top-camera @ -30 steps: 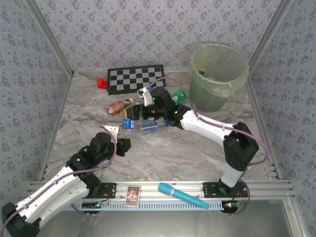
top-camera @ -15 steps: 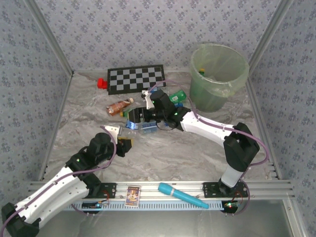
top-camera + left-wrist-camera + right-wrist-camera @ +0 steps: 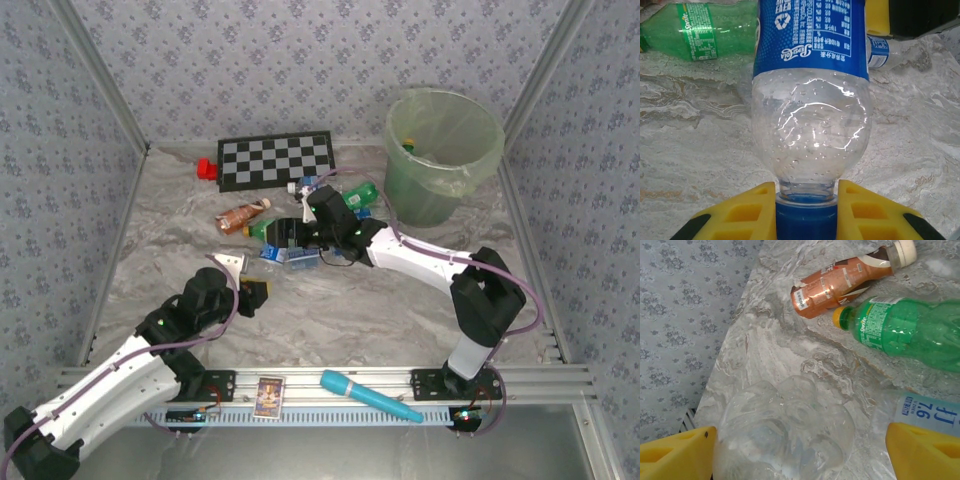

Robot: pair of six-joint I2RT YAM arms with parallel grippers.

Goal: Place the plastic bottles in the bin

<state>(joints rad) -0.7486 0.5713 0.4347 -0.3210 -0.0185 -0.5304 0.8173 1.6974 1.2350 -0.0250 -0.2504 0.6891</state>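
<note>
- Now, your left gripper (image 3: 805,201) pinches a blue-labelled bottle (image 3: 810,130) by its cap, lower centre; it may swing loose.
- Your right gripper (image 3: 800,452) gapes wide around the base of the same bottle (image 3: 785,432), which could squirt away.
- The bin (image 3: 430,195) stands upper right.

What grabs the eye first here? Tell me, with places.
The big pale green bin at the far right, and the scattered bottles mid-table. The left hand pinches a blue-labelled clear bottle by its cap; the right hand stands open around the base of the same bottle.
</note>
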